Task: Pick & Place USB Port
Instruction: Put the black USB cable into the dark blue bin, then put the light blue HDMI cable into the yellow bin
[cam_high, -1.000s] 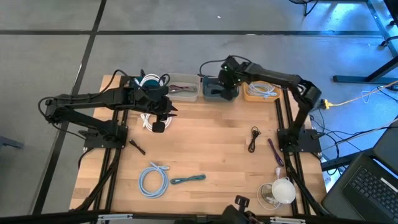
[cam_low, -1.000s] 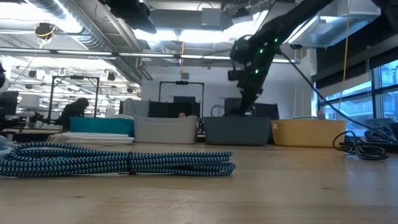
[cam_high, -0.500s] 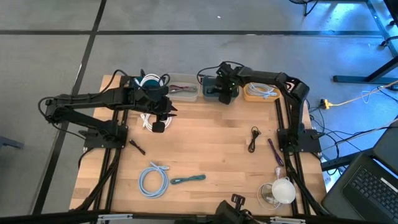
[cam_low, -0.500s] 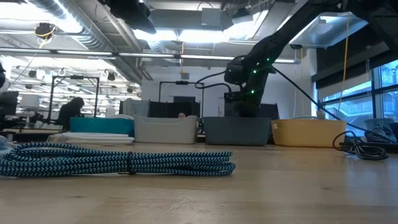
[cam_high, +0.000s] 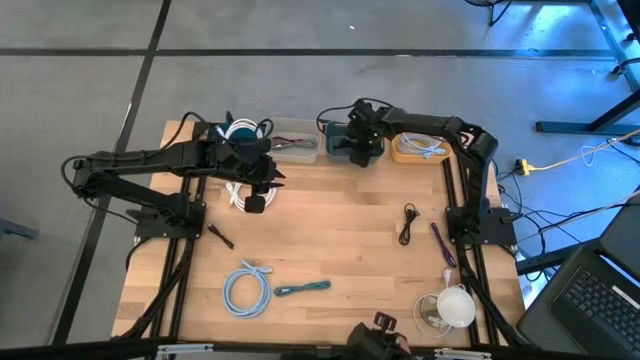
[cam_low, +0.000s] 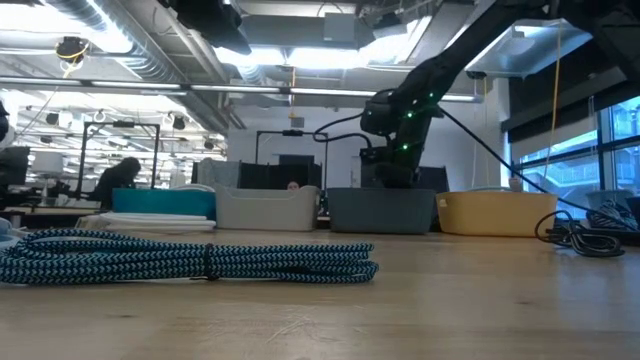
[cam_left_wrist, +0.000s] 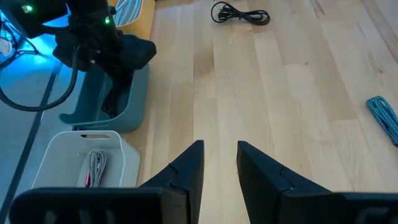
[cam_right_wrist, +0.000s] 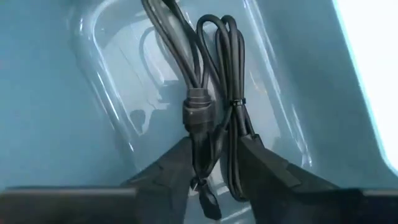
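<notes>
While the left arm waits over the back left part of the table (cam_high: 340, 230), the right gripper (cam_high: 357, 143) reaches down into the blue-grey bin (cam_high: 341, 152). Four bins stand in a row at the back edge: a teal bin, a white bin (cam_high: 296, 141), the blue-grey one, and a yellow bin (cam_high: 420, 149). The white bin and the blue-grey bin sit just beside each other.

Two arms work at this table. In the right wrist view, the two dark fingers (cam_right_wrist: 171, 168) stand a little apart, and a black cable bundle (cam_right_wrist: 214, 109) lies on the bin floor with its lower end between them. The fingers are close to the bundle on each side, but it is not clear that they squeeze it. That black bundle is the task's thing, and it is inside the blue-grey bin.

The left gripper (cam_left_wrist: 219, 163) hangs above bare wood. Its two fingers are spread a little, with nothing between them.

Out on the table lie two small black cables, one purple cable, one light blue coiled cable (cam_high: 246, 288), one teal braided cable (cam_high: 305, 288) and one white coil (cam_high: 238, 193) under the left arm. One white cup (cam_high: 455, 305) stands near the front right corner.
</notes>
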